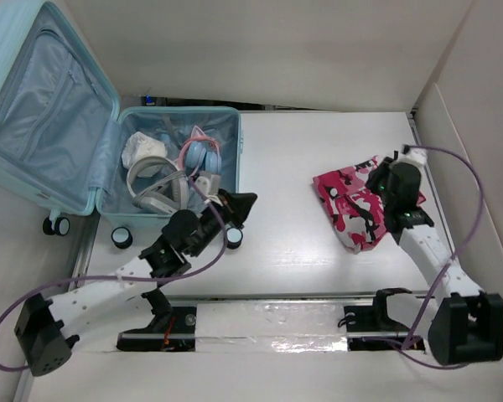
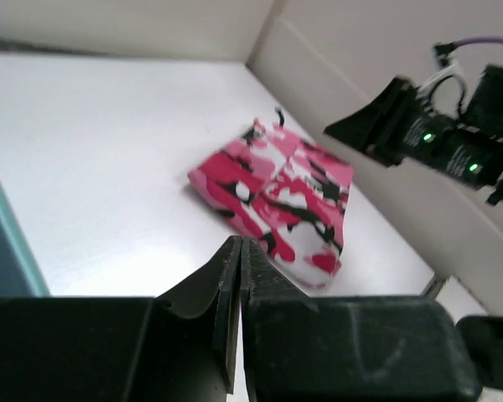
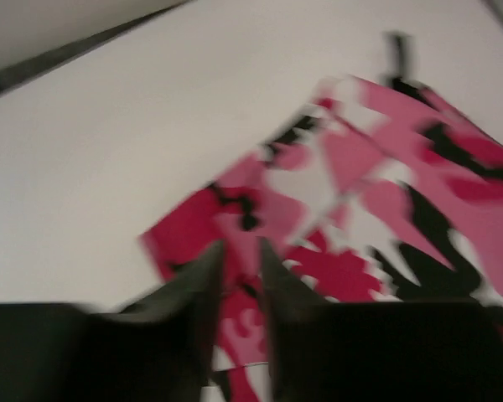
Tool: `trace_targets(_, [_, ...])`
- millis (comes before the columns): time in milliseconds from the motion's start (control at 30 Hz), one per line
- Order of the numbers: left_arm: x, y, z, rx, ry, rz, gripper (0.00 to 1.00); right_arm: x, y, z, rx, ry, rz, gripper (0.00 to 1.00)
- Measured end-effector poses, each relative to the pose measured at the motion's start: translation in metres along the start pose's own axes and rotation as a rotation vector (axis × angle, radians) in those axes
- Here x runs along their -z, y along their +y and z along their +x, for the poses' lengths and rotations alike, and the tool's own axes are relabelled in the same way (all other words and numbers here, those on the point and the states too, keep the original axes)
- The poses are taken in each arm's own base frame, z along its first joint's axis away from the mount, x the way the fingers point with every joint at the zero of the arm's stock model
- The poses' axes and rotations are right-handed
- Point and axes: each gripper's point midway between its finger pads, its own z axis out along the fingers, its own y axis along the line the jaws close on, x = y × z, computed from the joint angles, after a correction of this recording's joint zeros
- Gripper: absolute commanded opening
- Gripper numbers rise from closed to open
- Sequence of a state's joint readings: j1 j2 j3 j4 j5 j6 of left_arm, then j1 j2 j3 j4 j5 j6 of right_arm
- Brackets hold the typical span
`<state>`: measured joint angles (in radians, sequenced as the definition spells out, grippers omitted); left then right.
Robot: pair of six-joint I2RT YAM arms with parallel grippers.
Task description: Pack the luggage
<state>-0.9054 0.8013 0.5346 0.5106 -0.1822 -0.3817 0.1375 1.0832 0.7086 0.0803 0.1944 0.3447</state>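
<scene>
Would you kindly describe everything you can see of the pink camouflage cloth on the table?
The pink camouflage cloth is a soft-looking fabric piece printed in pink, red, white and black patches, folded into a rough rectangle with a small black loop at one edge. It lies flat on the white table, on its right side near the wall. The right end effector is directly over it but is not pinching the fabric.

White bench (image 1: 302, 251), walls at the back and right. Far-left corner: open luggage (image 1: 233, 142) with a pale aqua shell, one half flat on the bench, the lid half opened out to the left, casters (image 1: 121, 238) on the near side. Right side: folded pink, red and black camo cloth (image 1: 348, 205) lying flat, well apart from the luggage.
</scene>
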Motion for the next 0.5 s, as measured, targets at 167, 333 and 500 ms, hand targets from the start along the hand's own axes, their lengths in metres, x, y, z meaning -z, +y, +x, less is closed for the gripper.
trace_targets(167, [-0.013, -0.01, 0.061, -0.017, 0.175, 0.009, 0.0, 0.038, -0.153, 0.021, -0.169, 0.009, 0.42, 0.91])
trace_targets(333, [-0.02, -0.025, 0.076, -0.025, 0.217, 0.021, 0.19, 0.067, -0.201, 0.048, -0.3, 0.014, 0.569, 0.86])
trace_targets(500, [-0.036, -0.024, 0.089, -0.013, 0.251, -0.012, 0.47, 0.046, -0.198, 0.1, -0.406, 0.193, 0.475, 0.58])
